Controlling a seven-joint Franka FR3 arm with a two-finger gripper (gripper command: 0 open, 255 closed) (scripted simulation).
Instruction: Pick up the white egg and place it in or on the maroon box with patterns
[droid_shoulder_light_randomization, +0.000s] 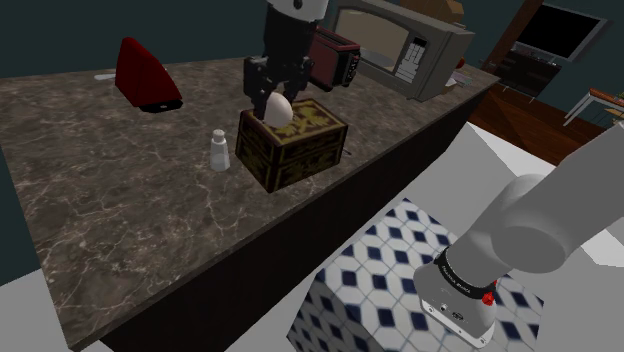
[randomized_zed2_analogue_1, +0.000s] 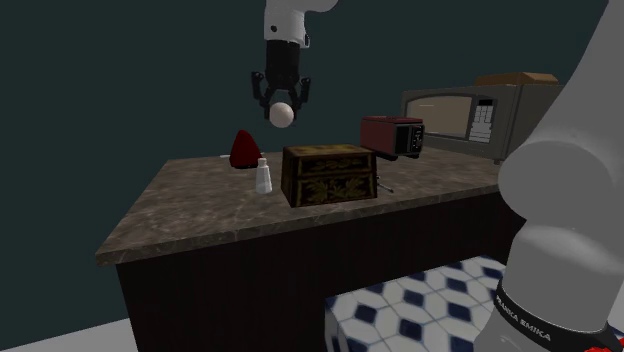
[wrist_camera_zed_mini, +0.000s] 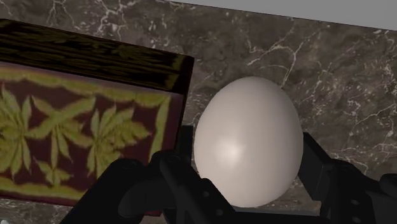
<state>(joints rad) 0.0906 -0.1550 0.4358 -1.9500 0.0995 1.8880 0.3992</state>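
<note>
My black gripper (droid_shoulder_light_randomization: 276, 107) is shut on the white egg (droid_shoulder_light_randomization: 277, 110), which hangs well above the marble counter (droid_shoulder_light_randomization: 120, 200). In the second exterior view the egg (randomized_zed2_analogue_1: 281, 114) and gripper (randomized_zed2_analogue_1: 281, 110) sit high above the counter, off the box's (randomized_zed2_analogue_1: 330, 173) near-left corner. The maroon box with yellow leaf patterns (droid_shoulder_light_randomization: 293, 143) stands closed on the counter. Seen from the wrist, the egg (wrist_camera_zed_mini: 248, 141) sits clasped between the fingers (wrist_camera_zed_mini: 331, 178), with the box's patterned lid (wrist_camera_zed_mini: 83, 127) beside and below it, and bare counter directly beneath the egg.
A small white shaker (droid_shoulder_light_randomization: 220, 151) stands close to the box. A dark red wedge-shaped object (droid_shoulder_light_randomization: 146, 75) lies farther along the counter. A red toaster (droid_shoulder_light_randomization: 335, 58) and a microwave (droid_shoulder_light_randomization: 400, 45) stand at the back. The stand (droid_shoulder_light_randomization: 400, 290) has a blue-and-white tiled top.
</note>
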